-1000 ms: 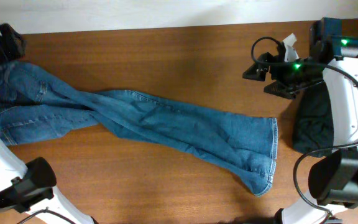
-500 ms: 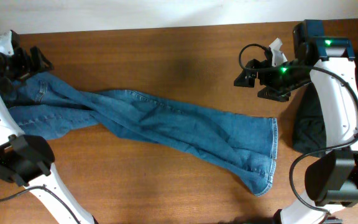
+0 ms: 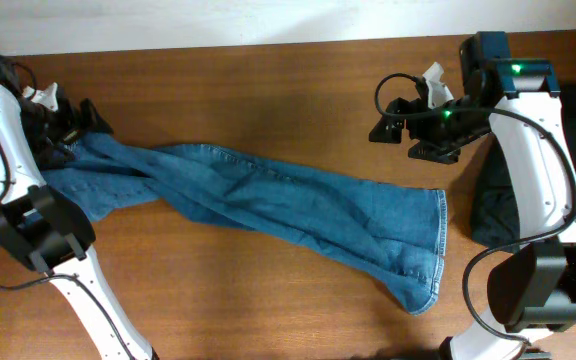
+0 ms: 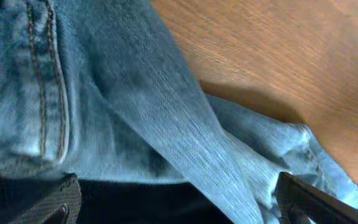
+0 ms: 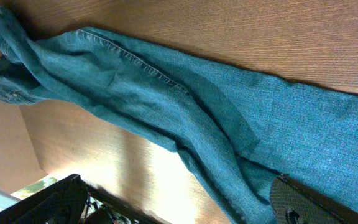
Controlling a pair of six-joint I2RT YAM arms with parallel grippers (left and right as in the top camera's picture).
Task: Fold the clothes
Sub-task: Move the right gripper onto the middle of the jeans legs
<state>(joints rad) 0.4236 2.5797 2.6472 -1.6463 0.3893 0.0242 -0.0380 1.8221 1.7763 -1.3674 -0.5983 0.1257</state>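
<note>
The blue jeans (image 3: 268,195) lie stretched across the wooden table (image 3: 268,80), waist at the left, hems at the lower right. My left gripper (image 3: 90,120) hovers open over the upper end of the jeans; in the left wrist view its fingers (image 4: 61,202) frame close-up denim (image 4: 135,106) with a stitched seam, nothing between them. My right gripper (image 3: 383,120) hangs open above bare wood, beyond the hems. In the right wrist view the jeans' legs (image 5: 185,106) run across under that open right gripper (image 5: 179,208). The black garment (image 3: 503,195) lies bunched at the right edge, partly under the right arm.
A pale wall strip (image 3: 218,20) borders the table's far edge. Both arm bases stand at the near corners, the left base (image 3: 43,235) well away from the jeans' waist and the right base (image 3: 543,285) next to the black garment.
The left arm has swung in from the far left corner to the right, over the jeans' upper end. The right gripper has shifted a little to the left. The clothes lie unchanged.
</note>
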